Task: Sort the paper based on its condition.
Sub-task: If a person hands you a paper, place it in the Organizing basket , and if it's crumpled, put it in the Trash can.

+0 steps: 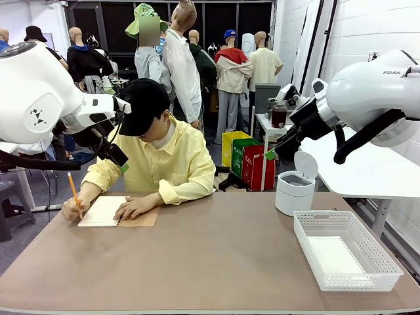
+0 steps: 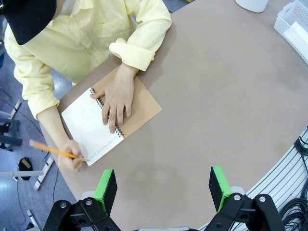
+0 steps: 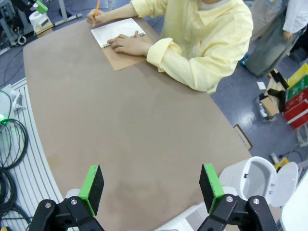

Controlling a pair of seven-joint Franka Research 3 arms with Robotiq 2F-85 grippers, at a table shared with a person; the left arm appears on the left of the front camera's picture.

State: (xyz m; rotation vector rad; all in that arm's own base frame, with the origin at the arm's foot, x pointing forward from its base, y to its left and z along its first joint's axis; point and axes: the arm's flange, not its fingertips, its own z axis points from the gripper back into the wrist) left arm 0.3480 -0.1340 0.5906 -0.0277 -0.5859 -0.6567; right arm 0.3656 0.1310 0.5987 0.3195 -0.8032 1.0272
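1. Near right on the bench (image 1: 216,262) stands a white mesh basket (image 1: 346,249); a smooth white sheet of paper (image 1: 335,254) lies flat inside it.
2. Just beyond the basket, toward the far right edge, sits a small white bin (image 1: 294,191) with its lid tipped up and open.
3. The right hand (image 3: 151,185) hangs above the bench with its jaws released and wide apart, nothing between the green pads (image 3: 91,186). In the front view, its arm comes in high from the right, above the bin.
4. The left hand (image 2: 163,188) is likewise released, jaws spread and empty, held above the near left part of the bench and looking down on the person's notebook.
5. At the far left a spiral notebook (image 1: 105,211) lies open, its brown cover (image 1: 141,218) folded out to the right of the white page.
6. The person in a yellow shirt and black cap leans over it from the far side. One hand (image 1: 136,207) rests flat on the notebook; the other hand (image 1: 71,209) holds an orange pencil (image 1: 73,191) at the page's left edge.
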